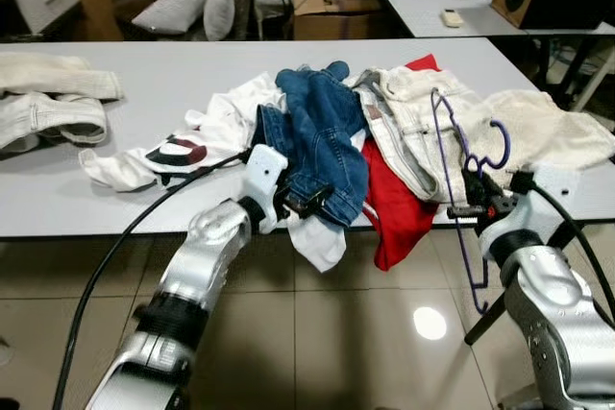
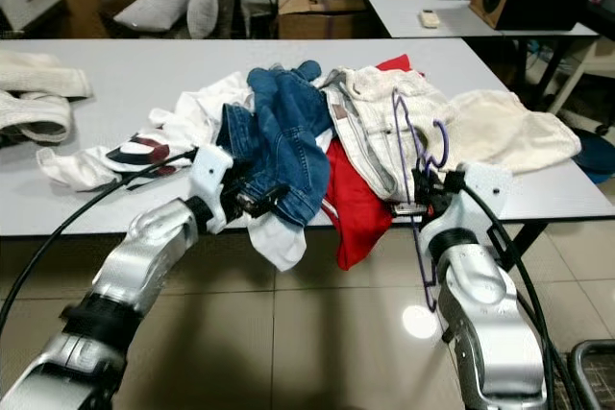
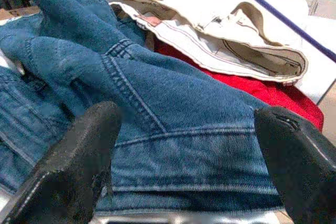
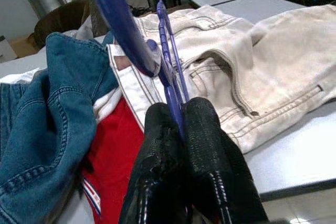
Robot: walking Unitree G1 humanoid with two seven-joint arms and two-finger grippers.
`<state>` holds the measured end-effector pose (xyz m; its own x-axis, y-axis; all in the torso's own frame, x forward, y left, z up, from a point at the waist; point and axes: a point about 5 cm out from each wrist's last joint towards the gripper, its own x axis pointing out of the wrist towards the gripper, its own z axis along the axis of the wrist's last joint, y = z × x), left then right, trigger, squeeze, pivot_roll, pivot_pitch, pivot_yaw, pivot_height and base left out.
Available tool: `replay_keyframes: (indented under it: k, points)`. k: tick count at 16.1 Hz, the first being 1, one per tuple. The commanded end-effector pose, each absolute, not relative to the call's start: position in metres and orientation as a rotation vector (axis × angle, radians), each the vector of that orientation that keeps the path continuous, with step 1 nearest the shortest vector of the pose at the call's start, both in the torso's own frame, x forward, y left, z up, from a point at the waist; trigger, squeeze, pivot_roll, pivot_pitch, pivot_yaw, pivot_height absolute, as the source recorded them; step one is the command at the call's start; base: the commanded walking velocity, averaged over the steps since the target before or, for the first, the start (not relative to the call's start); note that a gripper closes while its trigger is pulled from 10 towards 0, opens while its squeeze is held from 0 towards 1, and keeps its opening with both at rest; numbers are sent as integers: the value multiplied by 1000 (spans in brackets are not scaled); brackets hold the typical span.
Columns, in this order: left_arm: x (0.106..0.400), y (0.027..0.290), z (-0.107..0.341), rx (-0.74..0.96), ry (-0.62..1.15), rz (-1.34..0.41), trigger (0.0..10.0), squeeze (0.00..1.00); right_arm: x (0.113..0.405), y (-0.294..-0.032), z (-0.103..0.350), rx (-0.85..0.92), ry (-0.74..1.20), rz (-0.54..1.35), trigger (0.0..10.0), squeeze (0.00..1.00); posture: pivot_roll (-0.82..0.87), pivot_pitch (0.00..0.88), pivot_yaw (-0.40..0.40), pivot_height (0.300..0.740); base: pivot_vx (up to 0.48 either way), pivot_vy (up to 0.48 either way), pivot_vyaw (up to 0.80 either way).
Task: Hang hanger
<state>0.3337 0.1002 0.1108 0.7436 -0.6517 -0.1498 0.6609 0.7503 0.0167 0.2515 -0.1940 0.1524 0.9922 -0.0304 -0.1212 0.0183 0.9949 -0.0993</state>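
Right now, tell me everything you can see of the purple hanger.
The purple hanger is a thin wire-like frame, looking like coated metal or plastic, with its hook curling over the cream trousers. It stands tilted near the table's front edge: its upper part is held up in front of the clothes pile and its lower end hangs below the edge. The right gripper is shut on its thin bars; nothing hangs on it.

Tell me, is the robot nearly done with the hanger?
Not nearly. Done: the right gripper has the purple hanger pinched. In hand: the left gripper, open, is at the blue jeans. Left: nothing is on the hanger yet, and it isn't hung anywhere.
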Motion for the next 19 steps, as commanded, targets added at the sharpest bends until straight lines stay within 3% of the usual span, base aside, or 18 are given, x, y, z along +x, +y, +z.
replay_keyframes:
  k: [1, 4, 5, 8, 10, 11, 12, 19]
  points:
    - [344, 104, 110, 98, 142, -689, 10000, 1000, 248, -195, 148, -86, 123, -48, 10000, 0, -215, 0, 52, 740, 0, 0, 0]
    - [353, 109, 107, 80, 178, -636, 10000, 1000, 249, -192, 146, -83, 128, -49, 10000, 0, -229, 0, 64, 740, 0, 0, 0]
    - [354, 106, 97, 50, 244, -648, 10000, 0, 246, -188, 146, -75, 124, -50, 10000, 0, -246, 0, 80, 740, 0, 0, 0]
    - [348, 95, 86, 99, 327, -782, 10000, 0, 243, -188, 145, -66, 127, -57, 10000, 0, -244, 0, 82, 740, 0, 0, 0]
    - [349, 104, 77, 173, 385, -703, 10000, 0, 242, -188, 141, -66, 138, -65, 10000, 0, -240, 0, 86, 740, 0, 0, 0]
    - [350, 106, 78, 179, 384, -679, 1765, 0, 243, -188, 141, -66, 137, -66, 10000, 0, -239, 0, 88, 740, 0, 0, 0]
    - [352, 108, 79, 172, 377, -661, 0, 0, 242, -188, 142, -65, 135, -67, 10000, 0, -235, 0, 90, 740, 0, 0, 0]
    - [354, 104, 85, 109, 338, -700, 0, 0, 248, -182, 141, -68, 125, -53, 10000, 0, -208, 0, 81, 740, 0, 0, 0]
